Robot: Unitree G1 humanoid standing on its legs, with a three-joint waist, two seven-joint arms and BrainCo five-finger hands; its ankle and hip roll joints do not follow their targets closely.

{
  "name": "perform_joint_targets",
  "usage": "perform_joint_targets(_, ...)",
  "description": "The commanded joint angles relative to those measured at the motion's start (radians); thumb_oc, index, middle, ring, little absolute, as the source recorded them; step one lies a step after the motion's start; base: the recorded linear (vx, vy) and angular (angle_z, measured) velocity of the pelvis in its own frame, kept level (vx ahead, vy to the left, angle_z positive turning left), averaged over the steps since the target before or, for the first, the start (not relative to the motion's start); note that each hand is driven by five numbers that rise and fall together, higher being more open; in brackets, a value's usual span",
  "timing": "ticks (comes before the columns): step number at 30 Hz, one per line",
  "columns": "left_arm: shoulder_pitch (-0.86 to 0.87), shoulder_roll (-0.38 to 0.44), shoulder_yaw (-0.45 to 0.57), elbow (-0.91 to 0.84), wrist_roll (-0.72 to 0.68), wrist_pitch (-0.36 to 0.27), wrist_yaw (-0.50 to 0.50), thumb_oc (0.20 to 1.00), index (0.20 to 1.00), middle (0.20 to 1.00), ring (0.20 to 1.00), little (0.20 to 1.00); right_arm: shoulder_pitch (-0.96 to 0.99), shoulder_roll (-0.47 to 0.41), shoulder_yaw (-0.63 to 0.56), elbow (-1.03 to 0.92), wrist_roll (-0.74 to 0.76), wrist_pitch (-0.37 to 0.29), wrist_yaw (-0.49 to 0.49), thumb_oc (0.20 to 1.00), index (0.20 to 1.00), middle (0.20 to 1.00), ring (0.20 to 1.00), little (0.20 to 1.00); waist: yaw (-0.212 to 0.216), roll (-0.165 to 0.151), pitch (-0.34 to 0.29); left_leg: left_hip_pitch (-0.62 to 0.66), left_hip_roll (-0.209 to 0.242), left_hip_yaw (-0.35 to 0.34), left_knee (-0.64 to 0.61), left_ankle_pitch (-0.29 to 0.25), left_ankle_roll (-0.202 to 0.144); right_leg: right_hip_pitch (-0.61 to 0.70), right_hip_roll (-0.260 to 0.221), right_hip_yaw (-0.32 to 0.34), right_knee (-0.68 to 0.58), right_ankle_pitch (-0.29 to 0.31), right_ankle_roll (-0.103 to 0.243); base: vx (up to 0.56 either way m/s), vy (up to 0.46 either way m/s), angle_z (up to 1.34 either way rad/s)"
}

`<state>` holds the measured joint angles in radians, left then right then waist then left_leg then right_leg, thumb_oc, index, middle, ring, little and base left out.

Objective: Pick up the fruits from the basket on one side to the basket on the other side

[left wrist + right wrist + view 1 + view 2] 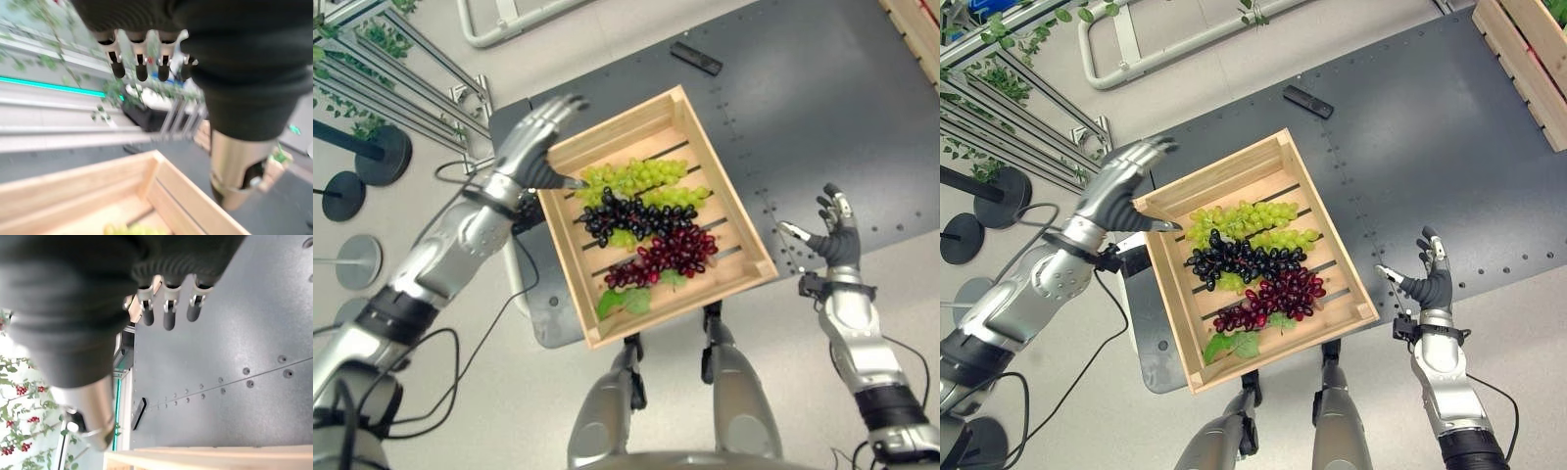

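The wooden crate [1273, 176] sits closest below the robot's head, on the near left part of a dark grey table [1449, 166], turned at a slant so its long axis runs from the near right corner away toward the far left; its near left corner juts past the table edge. Inside, the fruit lies across the slats in bands that cross the crate's long axis: the green grapes [1246, 221] at the crate's far end, the black grapes [1239, 259] in the middle, the red grapes [1278, 296] nearer, and a green leaf [1231, 345] in the near corner of the crate. The left hand [1121, 191] hovers at the crate's left wall, by the far left corner, fingers spread and relaxed, holding nothing, with the thumb reaching over the rim toward the green grapes. The right hand [1427, 284] is well apart from the crate, off its right side above bare table, palm facing the crate, fingers straight and spread, empty. Between the crate's right wall and that hand the table is open, and it stays open on toward a second wooden crate [1525, 61] at the table's far right corner. A small black bar [1307, 101] lies on the table just beyond the first crate's far corner.
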<state>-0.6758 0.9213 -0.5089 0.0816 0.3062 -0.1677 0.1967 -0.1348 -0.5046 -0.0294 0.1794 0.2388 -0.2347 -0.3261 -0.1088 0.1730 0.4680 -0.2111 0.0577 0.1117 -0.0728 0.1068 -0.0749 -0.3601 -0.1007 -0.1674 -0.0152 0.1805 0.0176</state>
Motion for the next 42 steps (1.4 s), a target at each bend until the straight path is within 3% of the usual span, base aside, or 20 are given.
perform_joint_targets(1,-0.097,0.025,0.001,0.09,0.073,0.009,0.011,1.0,1.0,1.0,1.0,1.0,0.003,-0.007,-0.017,-0.079,0.039,-0.087,-0.018,1.0,1.0,1.0,1.0,1.0,-0.022,-0.054,-0.009,-0.055,-0.013,0.025,0.076,-0.047,0.01,-0.015,-0.032,0.042,0.116,-0.116,0.108,-0.05,-0.015,-0.08)
perform_joint_targets(5,-0.128,0.01,-0.047,0.171,0.113,0.028,0.011,1.0,1.0,1.0,1.0,1.0,-0.023,-0.003,-0.009,-0.087,0.041,-0.099,-0.036,1.0,1.0,1.0,1.0,1.0,-0.028,-0.061,0.008,-0.085,-0.01,0.036,0.091,-0.047,0.009,-0.05,-0.028,0.05,0.128,-0.113,0.107,-0.03,-0.006,-0.17)
perform_joint_targets(7,-0.152,-0.042,-0.079,0.279,0.119,0.052,-0.003,1.0,1.0,1.0,1.0,1.0,-0.057,-0.003,0.021,-0.09,0.026,-0.096,-0.045,1.0,1.0,1.0,1.0,1.0,-0.037,-0.068,0.035,-0.116,-0.009,0.044,0.105,-0.046,0.009,-0.089,-0.026,0.056,0.144,-0.112,0.106,-0.03,0.002,-0.1)
perform_joint_targets(17,-0.176,-0.146,-0.091,0.379,0.164,0.091,0.0,1.0,1.0,1.0,1.0,1.0,-0.117,-0.004,0.056,-0.093,-0.02,-0.089,-0.076,1.0,1.0,1.0,1.0,1.0,-0.038,-0.072,0.052,-0.184,-0.014,0.052,0.144,-0.063,0.011,-0.162,-0.027,0.074,0.166,-0.111,0.105,-0.01,0.004,-0.04)
perform_joint_targets(19,-0.19,-0.21,-0.128,0.425,0.21,0.104,-0.004,1.0,1.0,1.0,1.0,1.0,-0.142,-0.003,0.074,-0.09,-0.038,-0.087,-0.093,1.0,1.0,1.0,1.0,1.0,-0.042,-0.066,0.052,-0.199,-0.022,0.053,0.153,-0.067,0.013,-0.176,-0.033,0.078,0.172,-0.112,0.103,0.0,0.0,0.0)
perform_joint_targets(29,-0.207,-0.36,-0.212,0.539,0.319,0.127,-0.021,1.0,1.0,1.0,1.0,1.0,-0.191,0.001,0.104,-0.076,-0.061,-0.084,-0.128,1.0,1.0,1.0,1.0,1.0,-0.045,-0.042,0.052,-0.212,-0.037,0.065,0.156,-0.076,0.018,-0.204,-0.036,0.102,0.184,-0.116,0.101,0.0,0.003,0.0)
perform_joint_targets(42,-0.265,-0.462,-0.263,0.715,0.488,0.221,-0.002,1.0,1.0,1.0,1.0,1.0,-0.178,0.002,0.121,-0.08,-0.073,-0.088,-0.171,1.0,1.0,1.0,1.0,1.0,-0.061,-0.02,0.052,-0.24,-0.039,0.08,0.152,-0.068,0.019,-0.252,-0.029,0.12,0.195,-0.114,0.097,0.0,-0.006,-0.04)
